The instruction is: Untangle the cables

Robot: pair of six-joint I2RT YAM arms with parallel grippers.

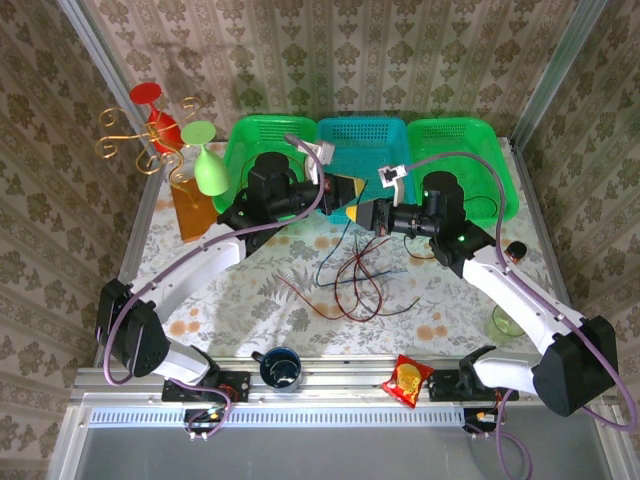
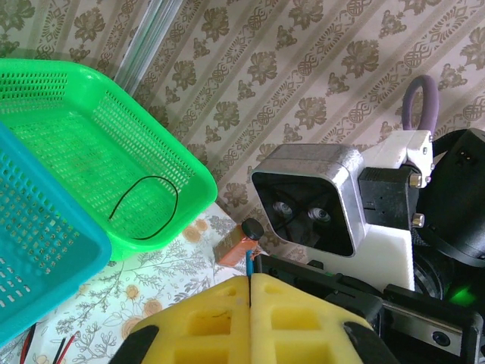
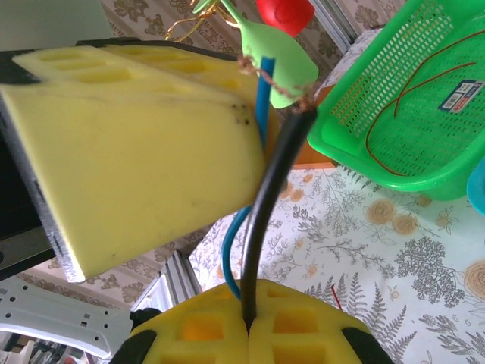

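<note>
A tangle of red, black and dark blue cables point(image 1: 350, 285) lies on the flowered cloth at mid table. Strands rise from it to both grippers, which meet in front of the teal basket point(image 1: 362, 140). My left gripper point(image 1: 347, 192) point(image 2: 250, 279) is shut, and a thin blue cable point(image 2: 249, 267) sticks up out of the seam of its pads. My right gripper point(image 1: 378, 213) point(image 3: 248, 322) is shut on a black cable point(image 3: 267, 189). A blue cable point(image 3: 233, 246) curves past just left of it. The left gripper's yellow pads point(image 3: 136, 144) sit close above.
One green basket point(image 2: 91, 152) holds a black cable loop point(image 2: 144, 206); the other point(image 3: 424, 114) holds a red cable point(image 3: 402, 95). Plastic goblets point(image 1: 205, 165) and an orange box point(image 1: 190, 208) stand far left. A mug point(image 1: 280, 368), snack packet point(image 1: 408, 380), green cup point(image 1: 505, 322) and orange bottle point(image 2: 241, 244) lie around.
</note>
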